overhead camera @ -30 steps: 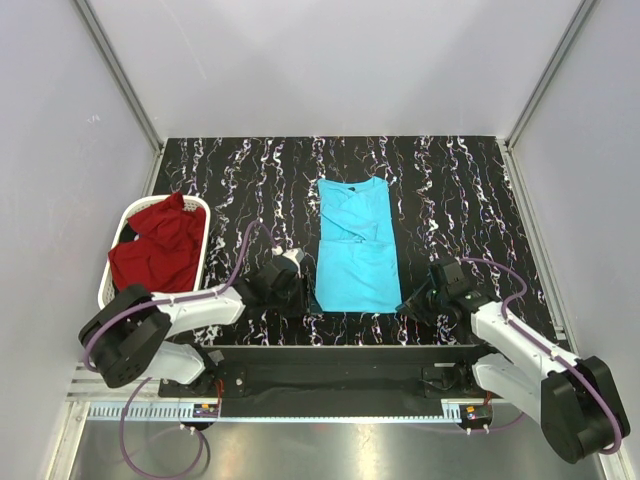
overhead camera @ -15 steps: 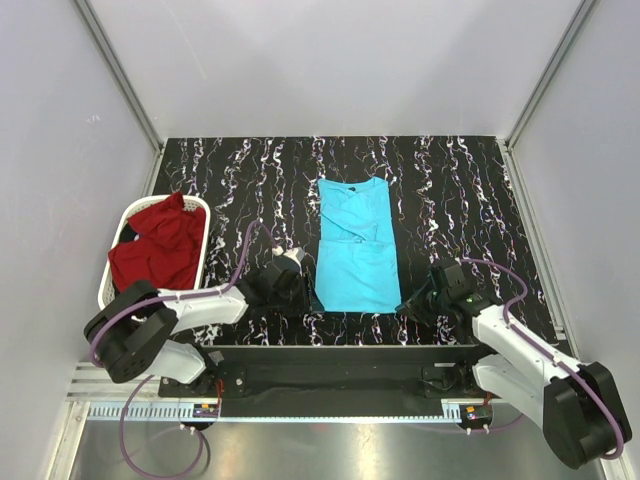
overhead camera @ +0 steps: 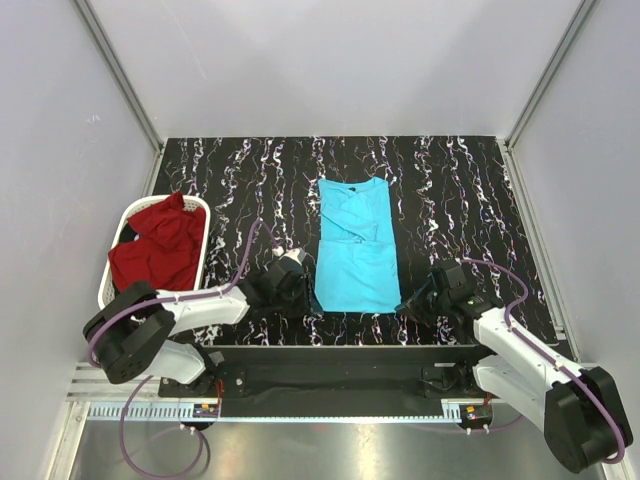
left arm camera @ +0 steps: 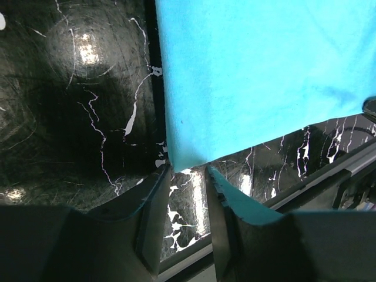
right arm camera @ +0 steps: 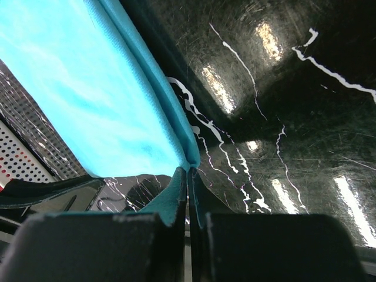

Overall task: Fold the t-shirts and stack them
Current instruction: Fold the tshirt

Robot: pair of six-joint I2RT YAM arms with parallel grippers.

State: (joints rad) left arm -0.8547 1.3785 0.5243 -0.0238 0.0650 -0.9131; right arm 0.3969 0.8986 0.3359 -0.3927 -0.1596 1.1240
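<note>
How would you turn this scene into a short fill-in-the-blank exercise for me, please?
1. The dark red t-shirt lies in the white ____ on the left.
2. The turquoise t-shirt lies flat on the black ____.
3. The left gripper stands ____ at the shirt's near left corner.
4. The right gripper is ____ on its near right corner.
Missing words: basket; table; open; shut.
</note>
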